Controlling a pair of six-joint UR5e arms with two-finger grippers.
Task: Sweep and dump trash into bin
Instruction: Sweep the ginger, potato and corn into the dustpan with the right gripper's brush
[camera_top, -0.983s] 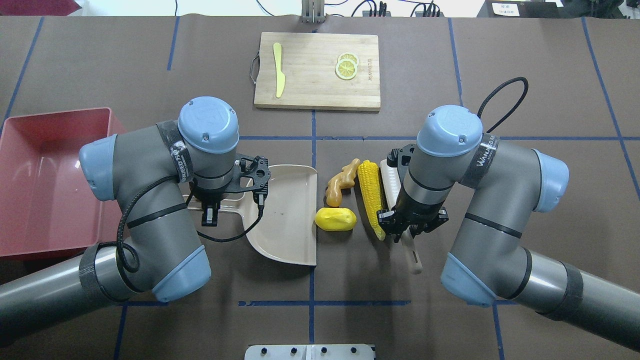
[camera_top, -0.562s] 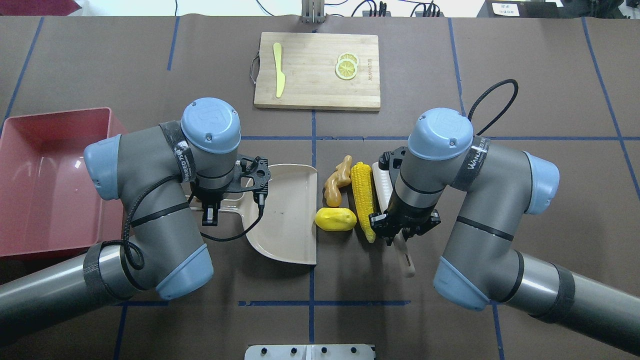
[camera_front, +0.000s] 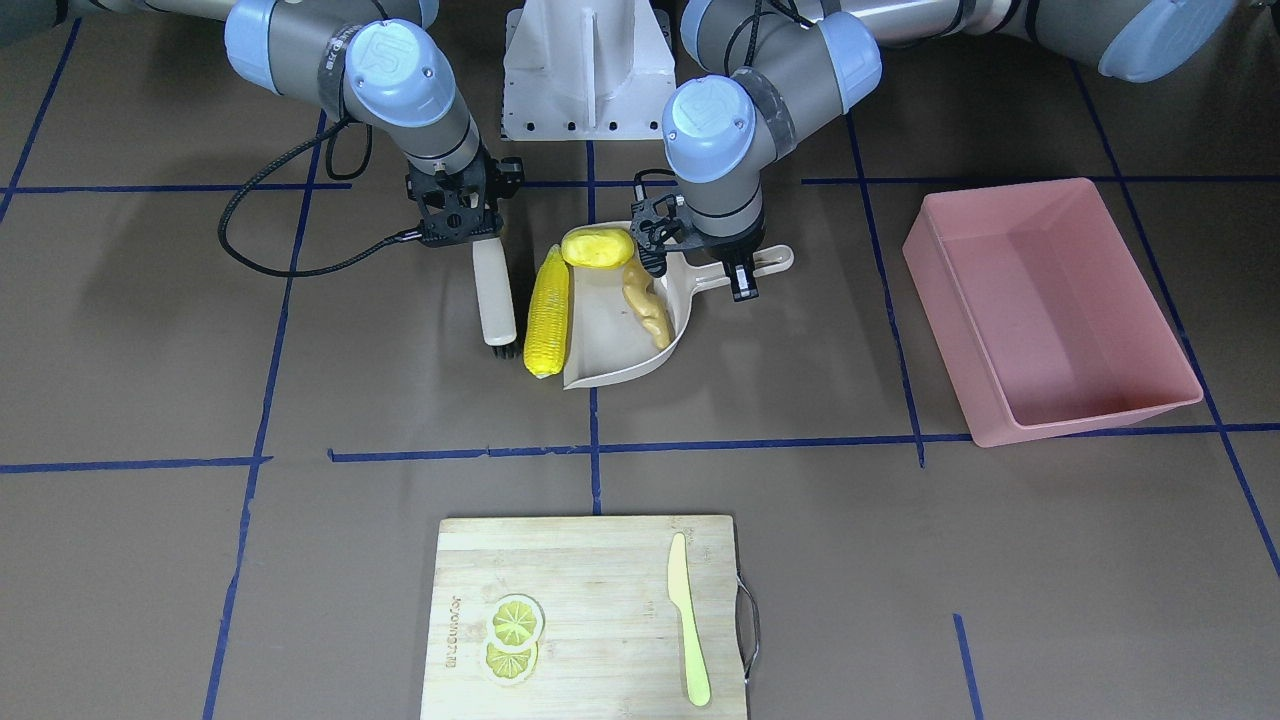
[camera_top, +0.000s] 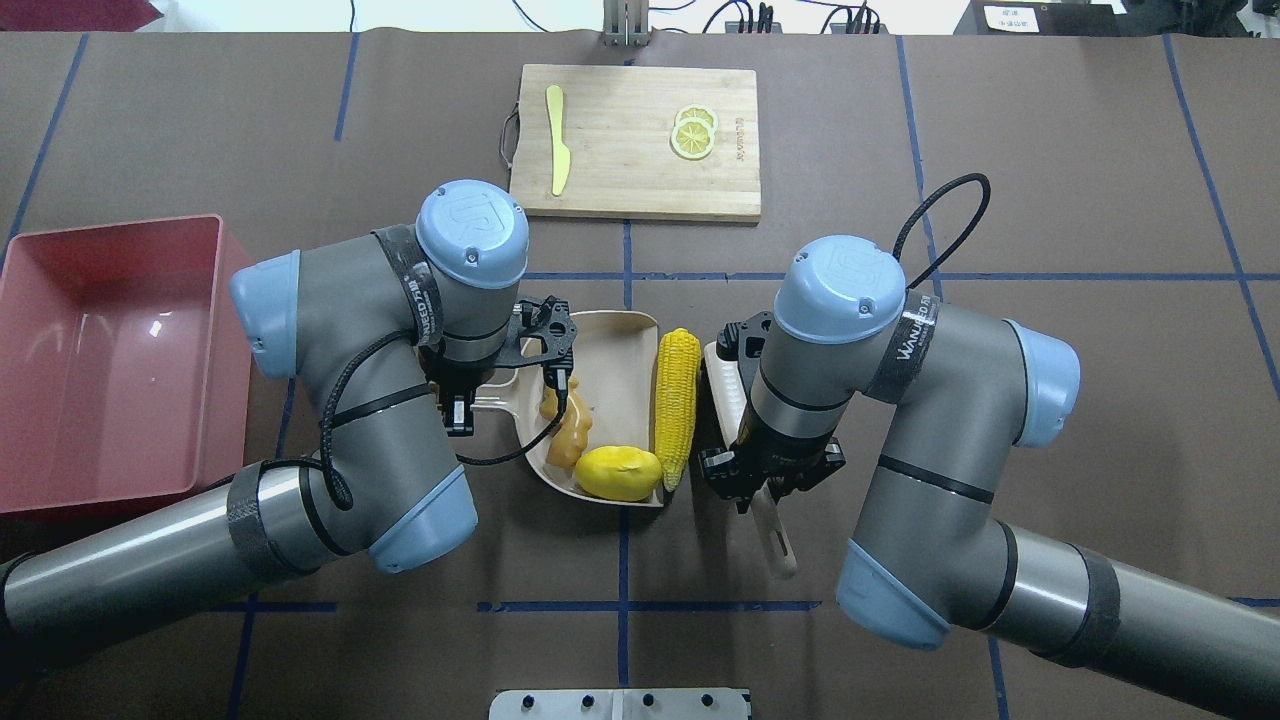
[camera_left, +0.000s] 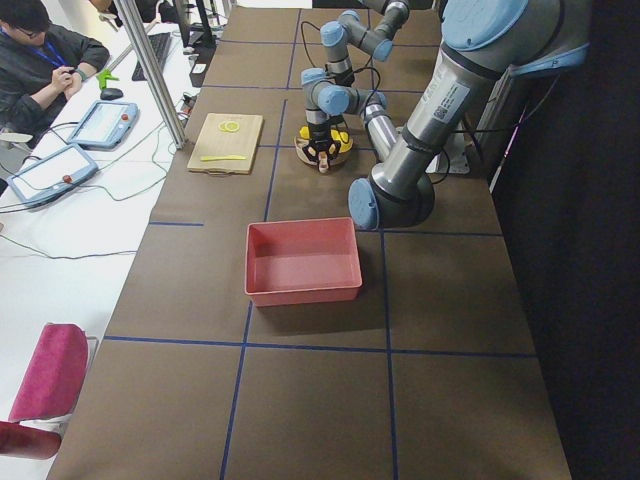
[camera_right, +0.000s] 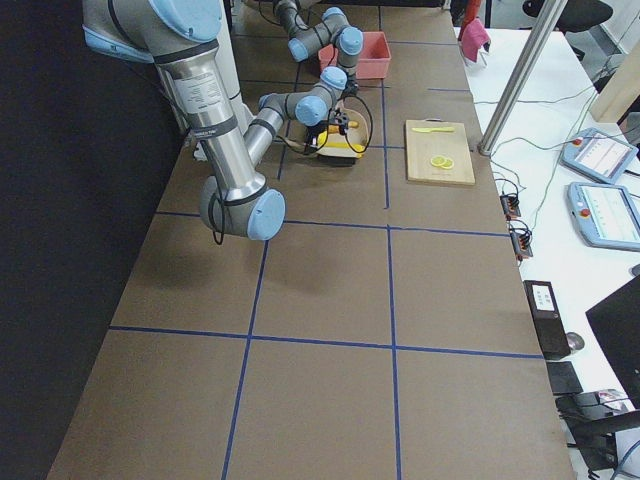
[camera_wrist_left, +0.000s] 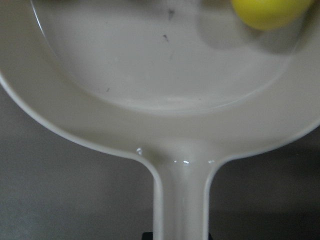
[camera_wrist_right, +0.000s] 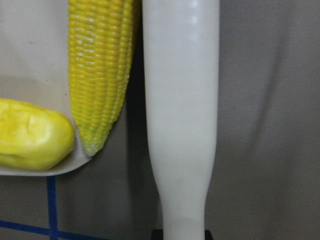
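The beige dustpan (camera_top: 610, 350) lies at the table's middle. The tan ginger root (camera_top: 566, 432) and the yellow potato-like piece (camera_top: 618, 473) lie inside it. The corn cob (camera_top: 676, 405) lies along the dustpan's open edge, its tip over the lip in the right wrist view (camera_wrist_right: 100, 70). My left gripper (camera_top: 459, 412) is shut on the dustpan's handle (camera_wrist_left: 182, 200). My right gripper (camera_top: 765, 490) is shut on the white brush's handle (camera_wrist_right: 180, 115), with the brush (camera_top: 726, 390) right beside the corn. The pink bin (camera_top: 100, 350) stands at the left, apart from the dustpan.
A wooden cutting board (camera_top: 620, 185) lies at the far middle with a yellow-green knife (camera_top: 557, 150) and lemon slices (camera_top: 694, 132) on it. Blue tape lines cross the brown table. In the front-facing view the bin (camera_front: 1050, 310) stands right of the dustpan (camera_front: 620, 350).
My right gripper swept the brush left, pushing the corn, ginger and potato. The ginger and potato now lie in the dustpan. My left arm shifted the dustpan right and turned it.
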